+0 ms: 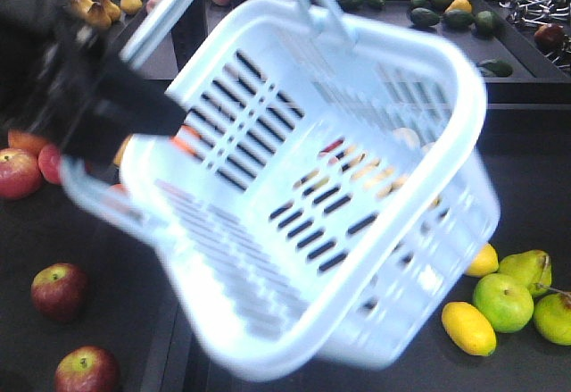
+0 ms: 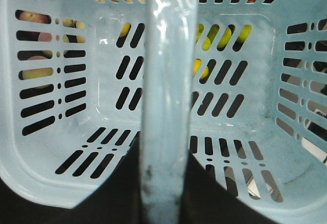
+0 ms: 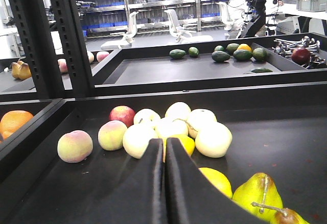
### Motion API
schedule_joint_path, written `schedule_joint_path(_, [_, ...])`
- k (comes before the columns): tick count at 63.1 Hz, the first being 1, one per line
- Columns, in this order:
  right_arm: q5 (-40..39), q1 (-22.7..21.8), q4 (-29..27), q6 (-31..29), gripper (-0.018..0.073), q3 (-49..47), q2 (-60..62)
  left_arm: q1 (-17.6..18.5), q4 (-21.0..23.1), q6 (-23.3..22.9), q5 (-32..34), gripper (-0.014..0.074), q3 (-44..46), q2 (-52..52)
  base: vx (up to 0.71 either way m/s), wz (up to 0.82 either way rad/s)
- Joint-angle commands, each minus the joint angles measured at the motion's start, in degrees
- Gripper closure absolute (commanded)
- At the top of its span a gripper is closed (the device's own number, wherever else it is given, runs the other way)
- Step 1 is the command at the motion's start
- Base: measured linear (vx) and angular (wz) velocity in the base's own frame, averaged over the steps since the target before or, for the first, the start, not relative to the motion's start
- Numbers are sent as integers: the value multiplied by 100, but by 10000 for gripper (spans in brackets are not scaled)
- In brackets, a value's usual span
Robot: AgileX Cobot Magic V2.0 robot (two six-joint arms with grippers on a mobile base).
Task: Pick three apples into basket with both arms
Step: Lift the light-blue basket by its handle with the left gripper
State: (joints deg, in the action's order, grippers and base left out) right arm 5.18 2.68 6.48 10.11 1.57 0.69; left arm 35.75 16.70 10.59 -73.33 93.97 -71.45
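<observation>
Pale blue basket [image 2: 46, 152], handle [image 2: 166, 55] clamped in left pincer [image 2: 164, 157]

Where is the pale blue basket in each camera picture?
Front view: the basket fills the middle, tilted.
Left wrist view: the basket fills the frame, seen from inside, handle down the centre.
Right wrist view: not in it.
Shared landmark: dark green fruits on the back tray, front and right wrist.
</observation>
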Motion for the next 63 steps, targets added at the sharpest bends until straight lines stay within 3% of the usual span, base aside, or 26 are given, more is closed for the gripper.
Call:
schedule_joint_path(1, [-443, -40, 58, -3, 564, 83, 73, 19, 186, -55, 464, 604, -628, 585, 0, 0])
schedule_joint_path(12, [-443, -40, 58, -3, 564, 83, 73, 19, 200, -235, 1154, 604, -2114, 1492, 0, 0])
schedule_joint_path(24, [-443, -40, 58, -3, 564, 83, 73, 19, 196, -349, 1946, 604, -3080, 2186, 0, 0])
schedule_joint_path(63, [-443, -40, 58, -3, 564, 83, 73, 19, 189, -344, 1689, 603, -3401, 2449, 0, 0])
